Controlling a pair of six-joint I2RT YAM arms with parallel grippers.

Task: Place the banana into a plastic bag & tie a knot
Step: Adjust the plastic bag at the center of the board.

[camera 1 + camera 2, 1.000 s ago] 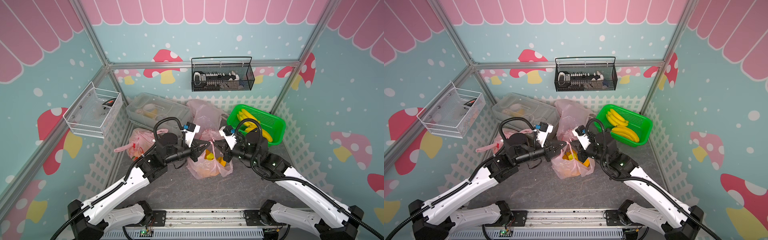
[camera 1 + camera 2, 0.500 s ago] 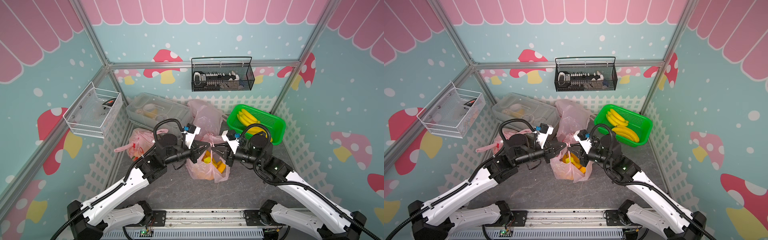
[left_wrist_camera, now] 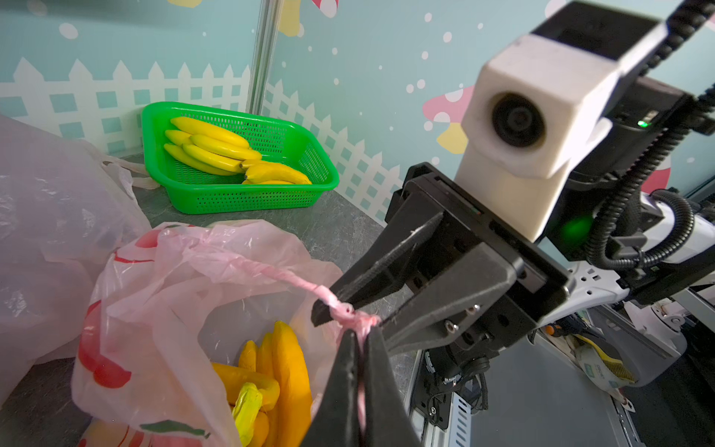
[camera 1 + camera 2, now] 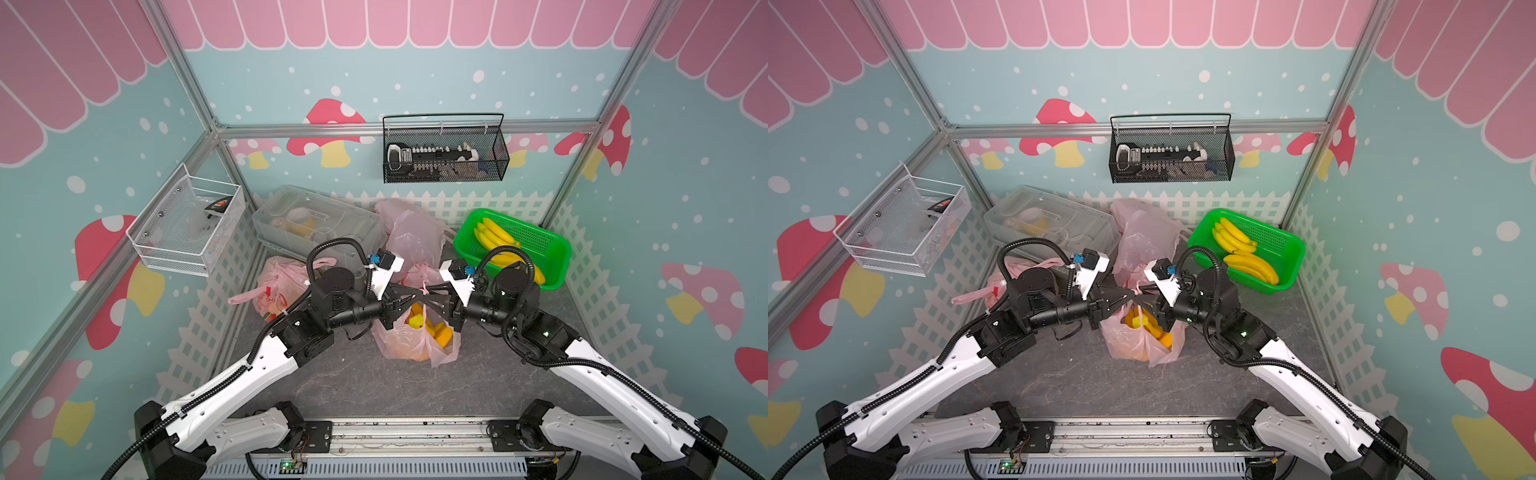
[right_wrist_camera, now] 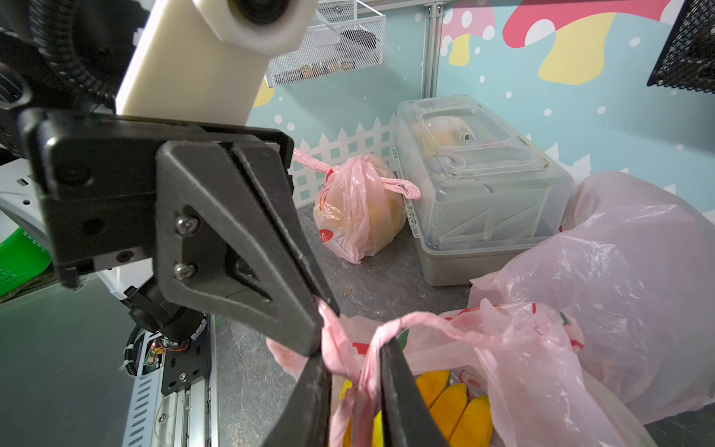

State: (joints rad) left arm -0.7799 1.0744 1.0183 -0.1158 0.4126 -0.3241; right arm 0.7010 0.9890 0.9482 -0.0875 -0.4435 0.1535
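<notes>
Bananas fill our pink plastic bag. Our left gripper pinches its twisted handle; our right gripper stands narrowly parted around it.

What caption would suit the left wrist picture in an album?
Left tool pinches the pink bag by its twisted handle, right tool alongside; bananas inside, more in a green basket.

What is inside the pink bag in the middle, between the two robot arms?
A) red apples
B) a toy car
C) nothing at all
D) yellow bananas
D: the left wrist view looks into the open top of the pink bag, and yellow bananas lie inside it.
</notes>
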